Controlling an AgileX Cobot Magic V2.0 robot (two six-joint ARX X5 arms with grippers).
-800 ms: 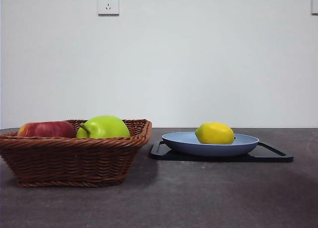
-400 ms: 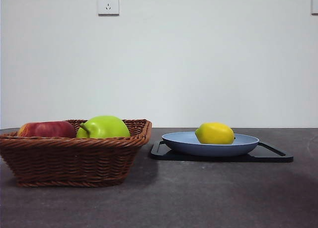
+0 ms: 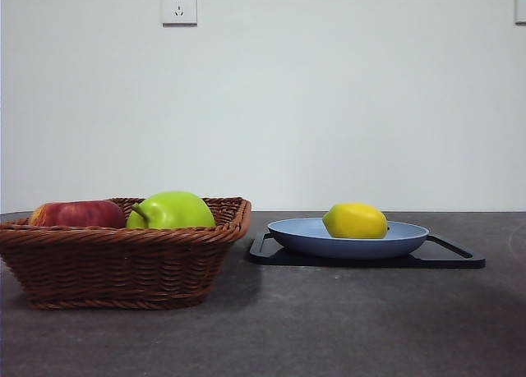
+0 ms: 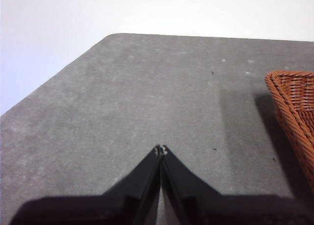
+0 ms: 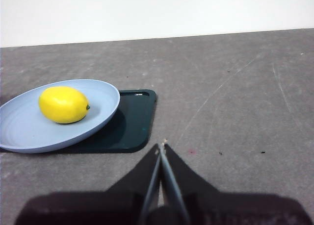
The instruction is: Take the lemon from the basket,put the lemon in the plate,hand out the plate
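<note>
Yellow lemon (image 3: 355, 220) lying in blue plate (image 3: 312, 239), clear of basket (image 3: 123, 266); hand-out pending. Right gripper (image 5: 161, 144) and left gripper (image 4: 160, 148) waiting, fingers together.

The basket (image 4: 294, 117) is cut off in the left wrist view.

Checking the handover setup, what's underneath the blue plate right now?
The light-blue plate, holding the lemon, sits on a flat black tray. The tray's middle is hidden beneath the plate.
</note>
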